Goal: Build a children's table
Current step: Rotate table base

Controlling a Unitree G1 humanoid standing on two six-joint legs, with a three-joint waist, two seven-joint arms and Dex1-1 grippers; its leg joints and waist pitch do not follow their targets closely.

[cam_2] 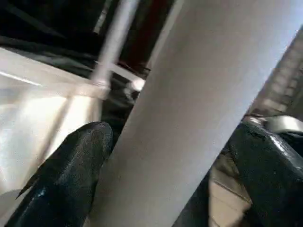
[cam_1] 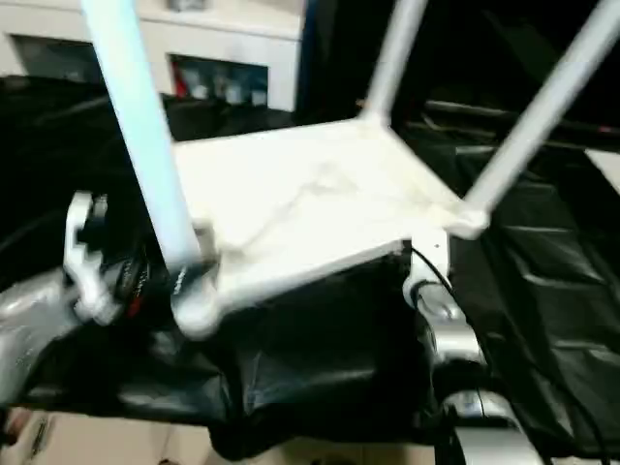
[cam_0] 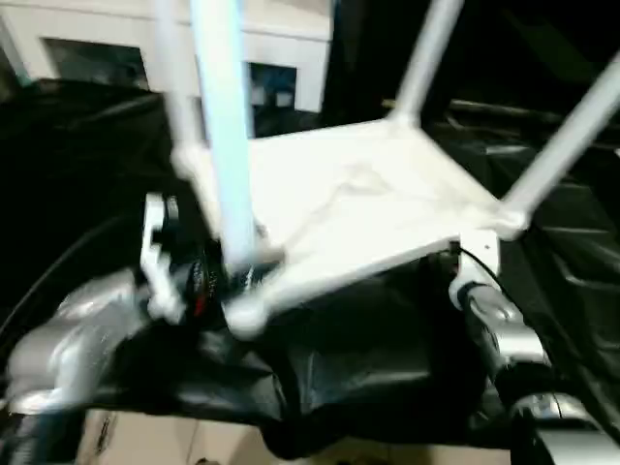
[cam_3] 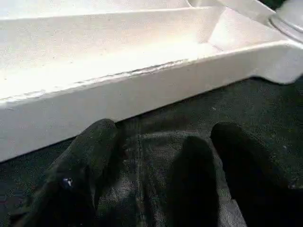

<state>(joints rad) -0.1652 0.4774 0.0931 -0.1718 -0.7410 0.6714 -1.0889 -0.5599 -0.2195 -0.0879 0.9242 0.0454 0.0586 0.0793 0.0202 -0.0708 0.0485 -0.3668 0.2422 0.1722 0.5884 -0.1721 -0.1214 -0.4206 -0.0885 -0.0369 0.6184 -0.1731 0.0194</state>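
Observation:
The children's table lies upside down on the black-draped work table. Its white tabletop is tilted, and several white tube legs stand up from its corner sockets. My left gripper is at the near left corner. Both its black fingers press the sides of the near left leg just above the socket. My right gripper is open at the near right edge of the tabletop. It rests on the black cloth and holds nothing. The right forearm reaches under the near right corner.
A white cabinet stands behind the work table. The black cloth hangs over the table's near edge, with pale floor below it. The upright legs cross the space above the tabletop.

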